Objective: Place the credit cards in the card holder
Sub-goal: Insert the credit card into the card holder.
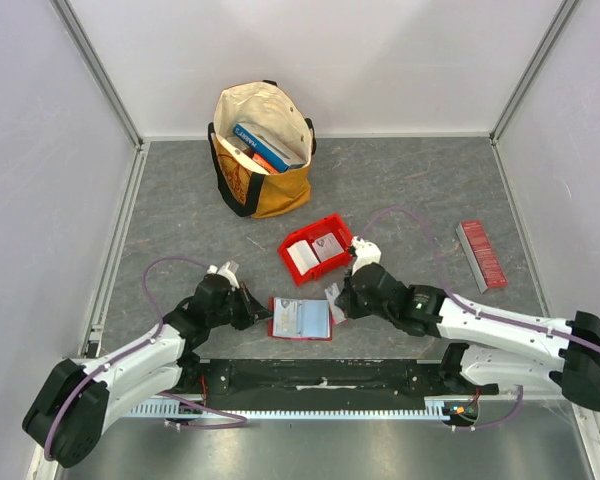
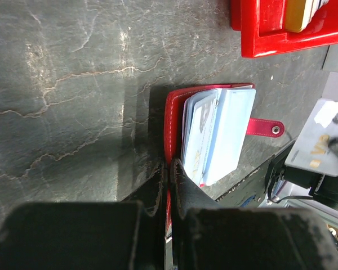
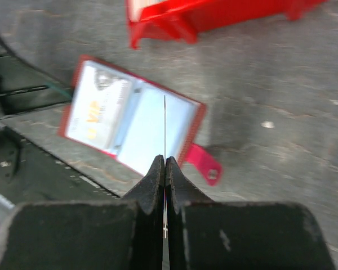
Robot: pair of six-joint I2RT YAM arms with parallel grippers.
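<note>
- The left gripper [image 2: 168, 170] is pinched closed on the left edge of the card holder [image 2: 173, 107]. The holder lies open on the table [image 1: 410, 190] between the grippers, and a weak pinch could let it slide.
- It looks partly filled already, though blur leaves that unsure, so a crowded slot could jam.
- The right gripper [image 3: 164, 164] clamps one credit card [image 3: 164, 121] edge-on by the holder's right side, where a tilted entry may buckle it.
- More credit cards [image 1: 302, 257] wait in the red bin [image 1: 352, 232].

My worktop [image 1: 410, 190] is dark grey and veined like stone (the light on it is even, the shadows soft). Plain white walls [image 1: 330, 60] enclose three sides, meeting at aluminium corner posts [image 1: 99, 70].
</note>
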